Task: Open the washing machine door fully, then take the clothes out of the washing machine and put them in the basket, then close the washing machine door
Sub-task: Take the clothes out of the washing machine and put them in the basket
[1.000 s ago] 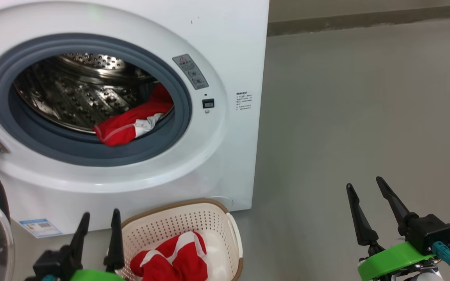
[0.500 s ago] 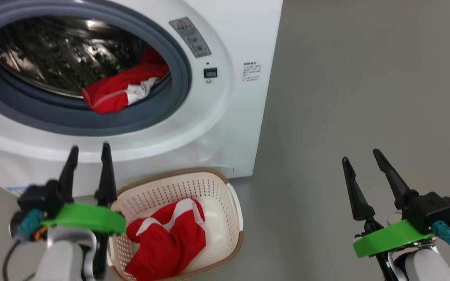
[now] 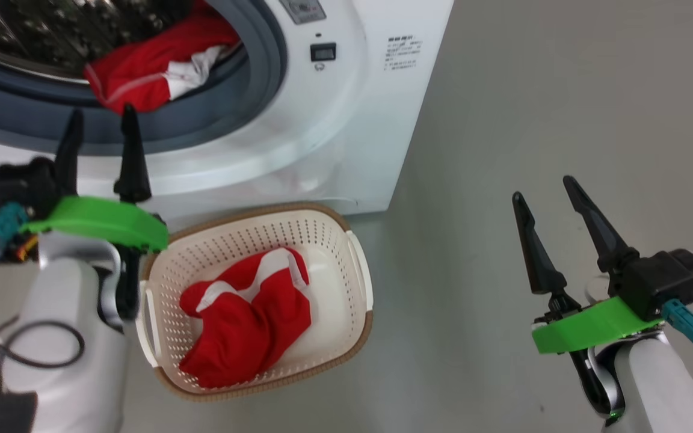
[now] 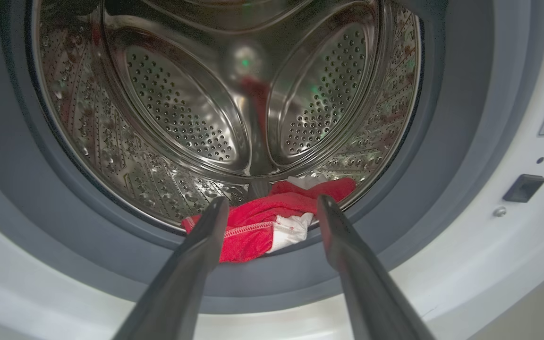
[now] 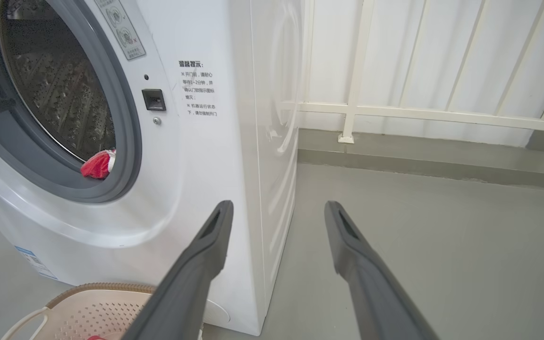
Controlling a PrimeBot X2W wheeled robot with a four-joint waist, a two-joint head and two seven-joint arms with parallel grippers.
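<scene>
The white washing machine [image 3: 346, 120] has its opening uncovered; its door is out of view. Red clothes with white patches [image 3: 142, 69] lie at the drum's front lip on the grey seal [image 3: 250, 114]. My left gripper [image 3: 101, 114] is open just in front of the seal's lower edge. In the left wrist view its fingers [image 4: 196, 264] frame that garment [image 4: 253, 226] without touching it. Another red garment [image 3: 244, 319] lies in the cream basket [image 3: 358, 282] on the floor below. My right gripper [image 3: 542, 187] hangs open and empty over the floor to the right.
Bare grey floor [image 3: 533, 90] stretches right of the machine. In the right wrist view the right gripper [image 5: 277, 204] points past the machine's side panel [image 5: 272, 156] toward a white railing [image 5: 357, 108] and a low kerb. The basket's rim [image 5: 97, 287] sits against the machine's base.
The head camera has tilted down, shifting the whole picture up. My left gripper has moved forward from beside the basket to the drum mouth. The right arm has moved a shorter way.
</scene>
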